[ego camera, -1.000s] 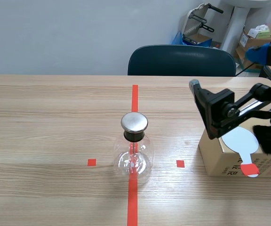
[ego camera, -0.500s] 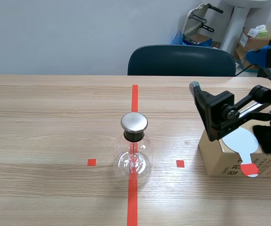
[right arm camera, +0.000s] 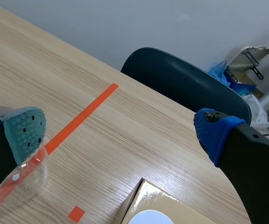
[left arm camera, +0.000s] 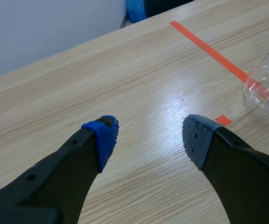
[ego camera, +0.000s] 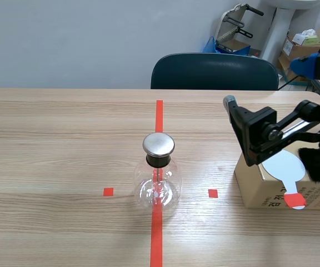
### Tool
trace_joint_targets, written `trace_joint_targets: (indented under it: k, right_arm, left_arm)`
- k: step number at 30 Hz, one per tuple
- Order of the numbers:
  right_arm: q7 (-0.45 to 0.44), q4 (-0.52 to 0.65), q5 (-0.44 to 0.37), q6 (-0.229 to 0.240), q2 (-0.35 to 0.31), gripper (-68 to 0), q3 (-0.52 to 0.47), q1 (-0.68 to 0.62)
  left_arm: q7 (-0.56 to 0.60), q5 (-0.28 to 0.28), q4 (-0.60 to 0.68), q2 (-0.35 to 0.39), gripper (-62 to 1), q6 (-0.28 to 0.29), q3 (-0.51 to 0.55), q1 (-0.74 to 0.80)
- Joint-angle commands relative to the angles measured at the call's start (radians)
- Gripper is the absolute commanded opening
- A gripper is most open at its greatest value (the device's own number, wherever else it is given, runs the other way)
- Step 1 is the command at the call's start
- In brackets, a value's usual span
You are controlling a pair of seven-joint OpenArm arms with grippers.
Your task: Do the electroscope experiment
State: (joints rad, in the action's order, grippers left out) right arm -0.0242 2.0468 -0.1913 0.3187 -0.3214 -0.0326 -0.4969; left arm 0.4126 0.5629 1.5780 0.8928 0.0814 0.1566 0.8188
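The electroscope, a clear glass flask (ego camera: pixel 158 186) with a round metal cap (ego camera: pixel 159 144), stands on the red tape line at the table's middle. To its right, a cardboard box (ego camera: pixel 265 192) carries a white paddle (ego camera: pixel 283 166) with a red handle and a black furry cloth (ego camera: pixel 319 164). My right gripper (ego camera: pixel 265 83) hangs open above the box, holding nothing. In the right wrist view the right gripper (right arm camera: pixel 120 130) has the flask (right arm camera: pixel 20 179) under its grey-green pad, and the box (right arm camera: pixel 159 201) lies below. My left gripper (left arm camera: pixel 148 135) is open over bare table, with the flask (left arm camera: pixel 268 83) ahead to its right.
A dark blue chair (ego camera: pixel 214 71) stands behind the table's far edge. Boxes and equipment (ego camera: pixel 299 47) sit on the floor at the back right. Bare wood stretches left of the flask.
The right arm has hardly shifted. A dark sliver now shows at the scene's left edge.
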Motion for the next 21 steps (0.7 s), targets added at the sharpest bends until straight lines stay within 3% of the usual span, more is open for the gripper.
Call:
trace_joint_targets:
  k: [1, 5, 7, 16, 21]
  right_arm:
    - [-0.026, 0.001, -0.008, -0.003, 0.0, 0.4, -0.011, -0.002]
    - [-0.026, 0.001, -0.008, -0.004, 0.0, 0.4, -0.012, -0.002]
    - [-0.026, 0.001, -0.008, -0.004, 0.0, 0.4, -0.012, -0.002]
    - [-0.023, 0.001, -0.007, -0.004, 0.0, 0.4, -0.012, -0.002]
    - [-0.023, 0.001, -0.007, -0.004, 0.0, 0.4, -0.012, -0.002]
  left_arm:
    - [-0.044, -0.099, 0.026, -0.142, -27.7, -0.008, 0.032, -0.055]
    - [-0.148, -0.389, 0.03, -0.391, -27.6, 0.052, 0.082, -0.14]
    - [-0.14, -0.461, 0.047, -0.45, -27.6, 0.078, 0.087, -0.136]
    - [-0.138, -0.398, 0.136, -0.477, -27.7, 0.079, 0.086, -0.082]
    - [-0.145, -0.394, 0.138, -0.477, -27.7, 0.079, 0.086, -0.082]
